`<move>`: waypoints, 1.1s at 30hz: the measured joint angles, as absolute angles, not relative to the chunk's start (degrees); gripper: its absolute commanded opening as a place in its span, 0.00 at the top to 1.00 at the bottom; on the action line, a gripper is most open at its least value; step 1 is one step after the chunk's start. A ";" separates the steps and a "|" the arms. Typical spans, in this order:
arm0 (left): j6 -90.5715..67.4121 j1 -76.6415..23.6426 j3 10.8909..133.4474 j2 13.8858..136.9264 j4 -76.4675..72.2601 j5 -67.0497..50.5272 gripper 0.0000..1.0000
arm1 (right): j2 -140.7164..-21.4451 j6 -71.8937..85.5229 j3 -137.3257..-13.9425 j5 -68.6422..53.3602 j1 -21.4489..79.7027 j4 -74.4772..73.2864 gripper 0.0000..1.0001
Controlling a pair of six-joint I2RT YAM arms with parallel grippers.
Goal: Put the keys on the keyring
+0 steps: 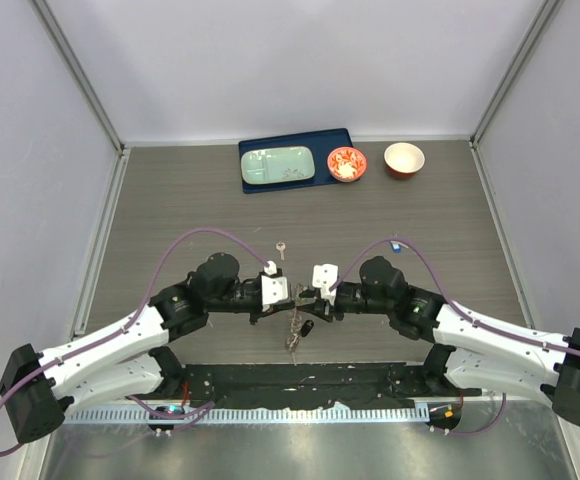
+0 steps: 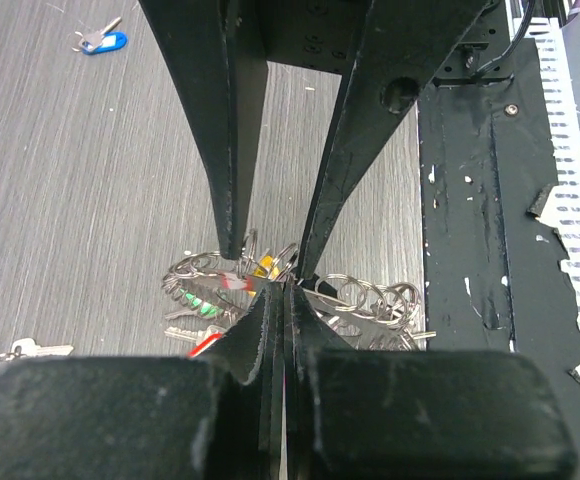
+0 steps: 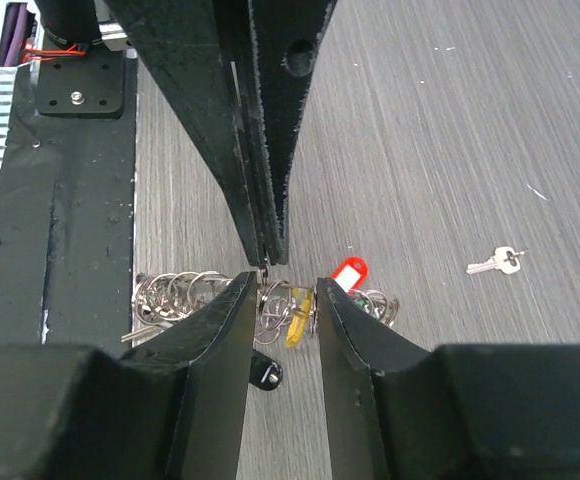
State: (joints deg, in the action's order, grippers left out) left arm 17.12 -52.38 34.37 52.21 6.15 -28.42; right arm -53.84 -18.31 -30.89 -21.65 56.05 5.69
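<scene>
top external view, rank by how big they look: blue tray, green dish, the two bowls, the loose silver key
1. blue tray
2. pale green dish
3. patterned bowl and plain bowl, about alike, so no ranking between them
4. loose silver key, by far the smallest

Keys (image 3: 295, 315) silver, red, yellow heads; table (image 1: 170, 200) grey woodgrain; tray (image 1: 325, 140) navy blue.

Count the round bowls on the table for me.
2. A round red-and-white patterned bowl sits at the right end of the dark-blue rectangular tray, at the far edge of the grey table. A round red bowl with a white inside stands further right, apart. None looks hidden.
</scene>
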 measured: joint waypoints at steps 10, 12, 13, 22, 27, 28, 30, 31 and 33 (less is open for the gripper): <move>16.80 -52.38 34.37 52.21 6.15 -28.14 1.00 | -56.66 -18.09 -30.89 -25.06 56.05 7.09 0.71; 16.69 -52.38 34.37 52.14 6.15 -28.10 1.00 | -56.66 -18.04 -30.87 -25.32 56.07 7.62 0.72; 16.64 -52.38 34.37 52.05 6.13 -28.10 1.00 | -56.66 -17.93 -30.85 -25.41 56.07 8.01 0.77; 16.03 -52.36 34.30 51.20 6.39 -27.44 1.00 | -56.90 -17.67 -30.28 -26.13 56.07 9.58 0.99; 13.87 -52.38 32.23 49.15 4.47 -26.09 0.78 | -57.14 -17.63 -29.95 -26.22 56.01 10.59 0.99; 13.69 -52.38 31.53 48.56 3.57 -25.82 0.75 | -57.14 -17.47 -29.93 -26.24 55.94 10.81 0.99; 12.14 -52.38 29.17 46.28 0.80 -23.88 0.67 | -57.14 -17.32 -29.61 -26.24 55.86 11.66 0.99; 11.38 -52.38 27.29 44.64 -1.10 -23.20 0.66 | -57.12 -17.21 -29.52 -26.02 55.81 11.97 0.99; 9.58 -52.38 23.33 41.28 -5.26 -21.54 0.62 | -57.12 -16.91 -29.15 -25.98 55.57 12.21 0.99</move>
